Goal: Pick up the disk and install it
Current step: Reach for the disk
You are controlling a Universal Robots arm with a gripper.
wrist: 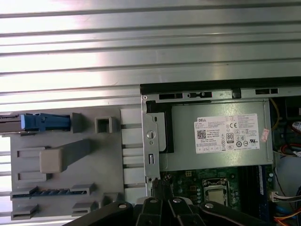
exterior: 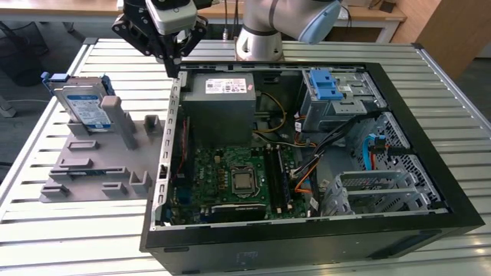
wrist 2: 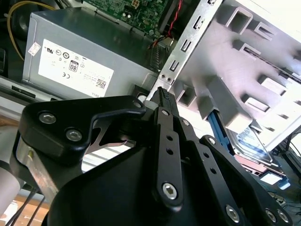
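We're hovering the hand (exterior: 171, 64), pinched together and empty, above the PC case (exterior: 307, 244) wall by the power supply (exterior: 218, 109). The disk (exterior: 83, 106) is sitting upright in the grey holder (exterior: 92, 172) on the table (exterior: 307, 49), well apart. We're worrying a closed hand might just topple it.

Exterior view: case (exterior: 429, 190) lies open on the surface (exterior: 77, 241), taking centre and right of frame. Rack (exterior: 92, 178) sits on the surface just beside the case, at the exterior view's left. Disk (exterior: 83, 106) stands on edge at the rack's far end, upper left of frame. Inside the case: PSU (exterior: 222, 109) at upper left, board (exterior: 230, 184) below it in frame, cage (exterior: 337, 95) at upper right. Hand (exterior: 170, 66) hangs over the case wall at the PSU corner, between disk and PSU, apart from both. Arm base (exterior: 259, 43) stands behind the case, top centre.
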